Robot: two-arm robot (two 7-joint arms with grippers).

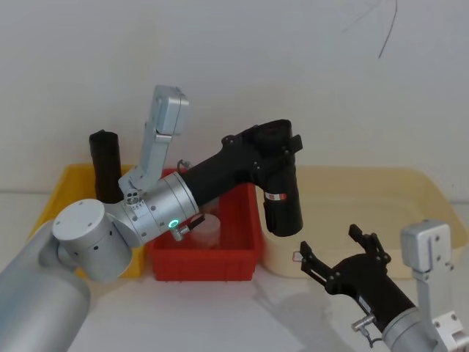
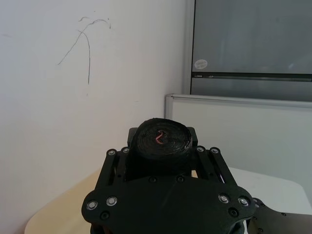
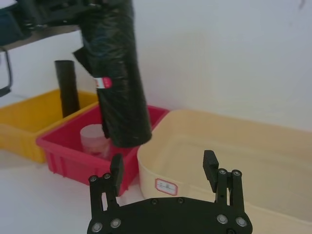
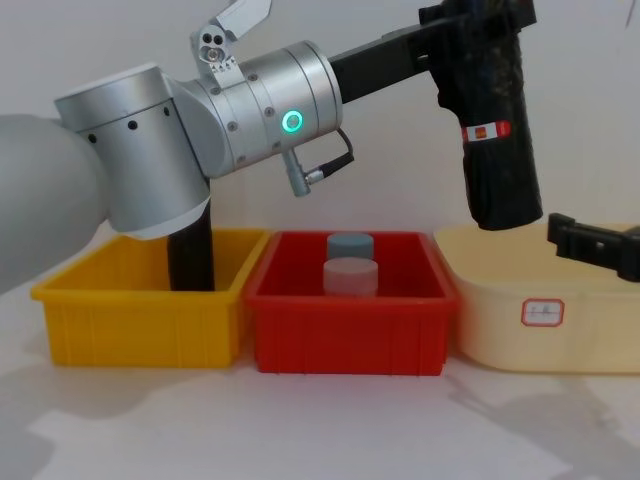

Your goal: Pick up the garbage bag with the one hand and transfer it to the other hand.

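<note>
Over table (image 1: 220,315), left hand (image 1: 281,147) clamped on garbage bag (image 1: 284,209) (red-white band (image 1: 276,196)); right hand (image 1: 333,246) apart

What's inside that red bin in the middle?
A whitish translucent jar stands in front, a grey jar behind it. The front wall of the red bin hides their lower parts and whatever lies low on its floor.

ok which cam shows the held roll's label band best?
Chest view: the garbage bag hangs side-on from the left gripper, label band facing the camera. Right wrist view catches the band obliquely; head view shows it small; left wrist view faces the roll's top end.
</note>
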